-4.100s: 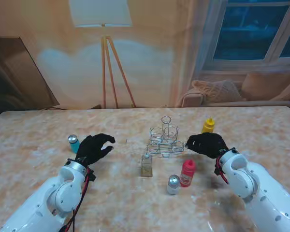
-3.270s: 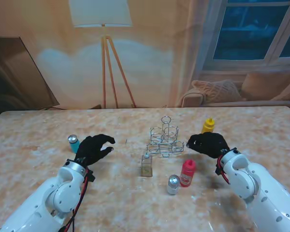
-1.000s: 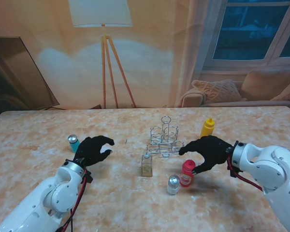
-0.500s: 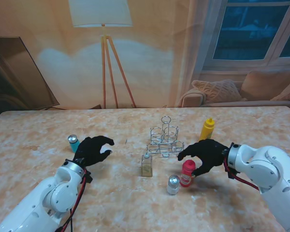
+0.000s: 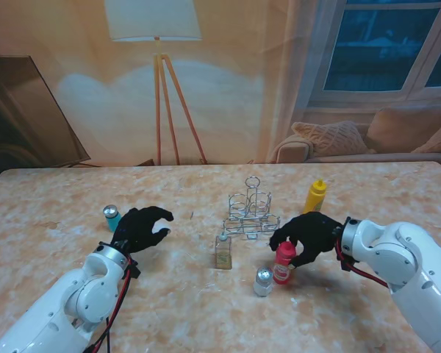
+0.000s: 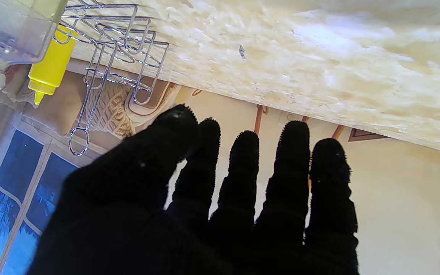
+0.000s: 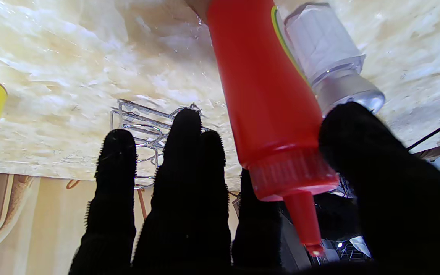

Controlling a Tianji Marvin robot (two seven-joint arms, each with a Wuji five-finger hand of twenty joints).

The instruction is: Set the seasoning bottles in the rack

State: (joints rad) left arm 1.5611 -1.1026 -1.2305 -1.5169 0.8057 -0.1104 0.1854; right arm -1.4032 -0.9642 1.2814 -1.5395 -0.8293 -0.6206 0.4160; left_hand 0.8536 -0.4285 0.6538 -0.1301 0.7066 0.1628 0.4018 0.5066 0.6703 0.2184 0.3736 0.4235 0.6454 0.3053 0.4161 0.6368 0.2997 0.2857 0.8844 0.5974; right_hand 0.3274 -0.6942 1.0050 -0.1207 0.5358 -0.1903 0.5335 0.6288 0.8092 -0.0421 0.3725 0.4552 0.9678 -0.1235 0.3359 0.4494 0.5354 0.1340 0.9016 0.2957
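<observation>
Five seasoning bottles (image 5: 284, 262); one wire rack (image 5: 251, 213); two hands (image 5: 306, 235)

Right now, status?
Right hand closing round red bottle, grip unconfirmed. Left hand open, idle. Rack empty. Silver shaker right beside red bottle.

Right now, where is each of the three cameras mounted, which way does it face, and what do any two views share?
Stand view: above the shoulders, looking down at the table; both white arms and black robot hands show, the right robot hand at the red bottle, the left robot hand open.
Left wrist view: along the fingers, upside down, toward the wire rack and yellow bottle.
Right wrist view: along the fingers, upside down, red bottle between thumb and fingers.
Shared: rack and yellow bottle appear in all three.
</observation>
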